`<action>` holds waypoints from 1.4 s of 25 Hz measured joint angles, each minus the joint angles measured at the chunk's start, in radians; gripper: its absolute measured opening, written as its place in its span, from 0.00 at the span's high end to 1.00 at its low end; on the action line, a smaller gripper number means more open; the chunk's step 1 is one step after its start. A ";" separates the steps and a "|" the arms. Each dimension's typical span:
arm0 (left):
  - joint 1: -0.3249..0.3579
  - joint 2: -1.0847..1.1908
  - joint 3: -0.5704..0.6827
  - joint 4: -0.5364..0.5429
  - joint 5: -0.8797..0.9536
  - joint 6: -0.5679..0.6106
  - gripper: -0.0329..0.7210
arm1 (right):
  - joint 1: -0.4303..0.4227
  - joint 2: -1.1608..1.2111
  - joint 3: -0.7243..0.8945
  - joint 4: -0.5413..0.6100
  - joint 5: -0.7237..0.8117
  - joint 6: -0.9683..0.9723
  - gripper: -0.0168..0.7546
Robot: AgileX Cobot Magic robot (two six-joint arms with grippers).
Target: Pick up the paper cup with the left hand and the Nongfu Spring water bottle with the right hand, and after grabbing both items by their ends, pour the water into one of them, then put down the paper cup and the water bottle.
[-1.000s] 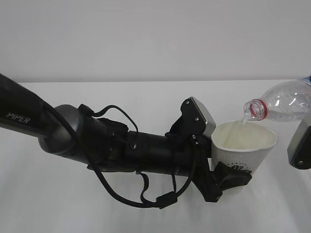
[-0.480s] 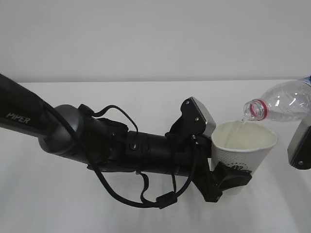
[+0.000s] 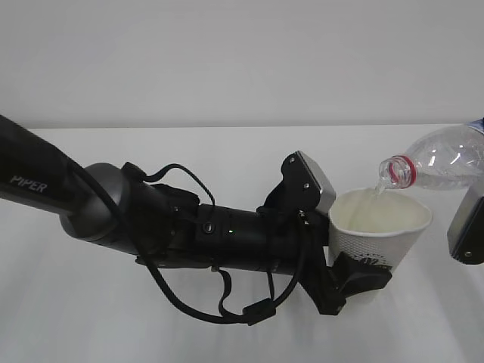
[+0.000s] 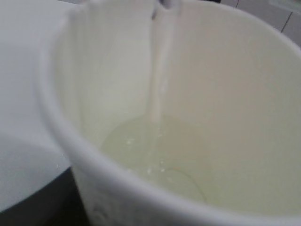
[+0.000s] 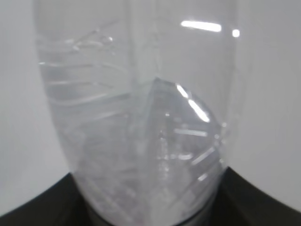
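The white paper cup (image 3: 378, 227) hangs above the table with my left gripper (image 3: 367, 261) shut on its lower wall; one black finger (image 3: 361, 278) crosses the front. The clear Nongfu Spring water bottle (image 3: 446, 160) lies tilted at the right, its red-ringed mouth (image 3: 395, 172) over the cup's rim. A thin stream of water (image 3: 377, 190) falls into the cup. In the left wrist view the stream (image 4: 159, 70) lands in a shallow pool (image 4: 155, 157). In the right wrist view the bottle (image 5: 141, 117) fills the frame, and my right gripper (image 5: 150, 209) is shut on it.
The white table (image 3: 91, 318) runs to a pale wall (image 3: 227, 60) behind. My thick black left arm marked PIPER (image 3: 113, 215) with loose cables (image 3: 227, 306) crosses the left and middle. A grey block of the right hand (image 3: 466, 227) shows at the right edge.
Both arms hold their places. Water keeps running from the bottle into the cup; the bottle's mouth has stayed in place.
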 joint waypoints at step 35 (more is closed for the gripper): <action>0.000 0.000 0.000 0.000 0.002 0.000 0.29 | 0.000 0.000 0.000 0.000 -0.005 -0.016 0.44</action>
